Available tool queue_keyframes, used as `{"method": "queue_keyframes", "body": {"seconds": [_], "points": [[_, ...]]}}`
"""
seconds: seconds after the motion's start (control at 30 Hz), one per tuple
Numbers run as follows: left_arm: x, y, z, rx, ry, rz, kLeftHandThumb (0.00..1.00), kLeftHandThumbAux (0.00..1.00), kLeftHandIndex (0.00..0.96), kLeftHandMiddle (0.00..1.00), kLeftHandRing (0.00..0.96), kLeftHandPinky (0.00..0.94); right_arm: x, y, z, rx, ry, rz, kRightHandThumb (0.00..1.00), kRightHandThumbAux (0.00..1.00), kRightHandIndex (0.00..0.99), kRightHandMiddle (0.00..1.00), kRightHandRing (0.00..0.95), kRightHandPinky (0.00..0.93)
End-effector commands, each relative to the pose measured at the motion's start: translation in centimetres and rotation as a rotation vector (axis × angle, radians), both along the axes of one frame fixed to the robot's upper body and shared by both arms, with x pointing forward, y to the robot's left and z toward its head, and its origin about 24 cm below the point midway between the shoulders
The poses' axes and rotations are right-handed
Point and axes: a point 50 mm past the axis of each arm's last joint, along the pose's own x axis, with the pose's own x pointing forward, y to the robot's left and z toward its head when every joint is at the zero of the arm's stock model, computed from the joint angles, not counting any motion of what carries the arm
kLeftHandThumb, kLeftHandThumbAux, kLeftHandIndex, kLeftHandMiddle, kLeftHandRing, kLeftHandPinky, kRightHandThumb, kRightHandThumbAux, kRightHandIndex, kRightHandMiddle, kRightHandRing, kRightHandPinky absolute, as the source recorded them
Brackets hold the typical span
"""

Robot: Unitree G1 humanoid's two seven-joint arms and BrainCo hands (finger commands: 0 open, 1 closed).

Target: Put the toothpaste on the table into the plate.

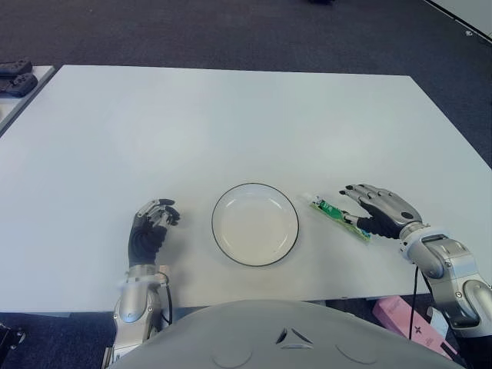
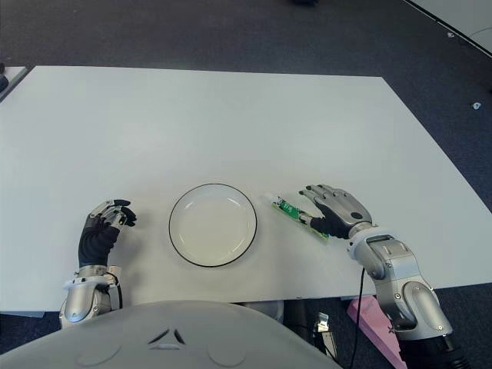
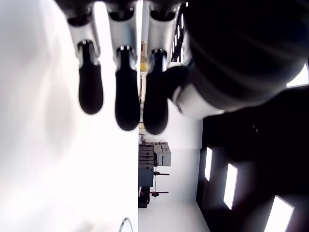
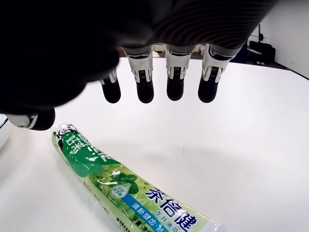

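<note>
A green and white toothpaste tube (image 1: 336, 215) lies flat on the white table (image 1: 231, 123), just right of the plate (image 1: 255, 224). The plate is white with a dark rim and holds nothing. My right hand (image 1: 370, 206) hovers over the tube's right end, fingers (image 4: 145, 89) spread and extended above it, thumb close to the tube but not closed on it. The tube (image 4: 120, 188) lies free under the palm in the right wrist view. My left hand (image 1: 152, 227) shows left of the plate, fingers (image 3: 127, 104) loosely curled and holding nothing.
Dark objects (image 1: 15, 77) sit on a neighbouring surface at the far left. A pink box (image 1: 407, 319) lies on the floor beyond the table's near right edge. Dark carpet surrounds the table.
</note>
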Motion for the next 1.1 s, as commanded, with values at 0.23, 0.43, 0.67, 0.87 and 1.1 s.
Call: {"method": "queue_keyframes", "body": {"seconds": [0.23,0.43,0.67,0.87,1.1], "points": [[-0.4,-0.4,-0.2,-0.009,0.006,-0.005,0.707,0.719,0.433,0.583,0.564,0.537,-2.2,0.8,-3.7,0.011,0.076,-0.072,0.585,0.139,0.0,0.0,0.0,0.0],[-0.6,-0.4,-0.3,0.008,0.026,0.002,0.707,0.719,0.433,0.586,0.565,0.538,-2.6,1.0,-4.5,0.002,0.073,-0.092,0.585,0.145,0.0,0.0,0.0,0.0],[-0.7,-0.5,-0.3,0.012,0.017,0.009,0.707,0.718,0.433,0.585,0.564,0.536,-2.4,1.5,-5.6,0.008,0.042,-0.118,0.591,0.138,0.0,0.0,0.0,0.0],[-0.8,-0.6,-0.3,0.01,0.018,0.02,0.707,0.718,0.433,0.584,0.561,0.531,-1.6,1.8,-6.6,0.018,0.025,-0.138,0.593,0.143,0.0,0.0,0.0,0.0],[-0.9,-0.7,-0.3,0.013,0.02,0.029,0.707,0.718,0.434,0.587,0.557,0.521,-0.7,2.0,-7.6,0.029,0.02,-0.16,0.59,0.148,0.0,0.0,0.0,0.0]]}}
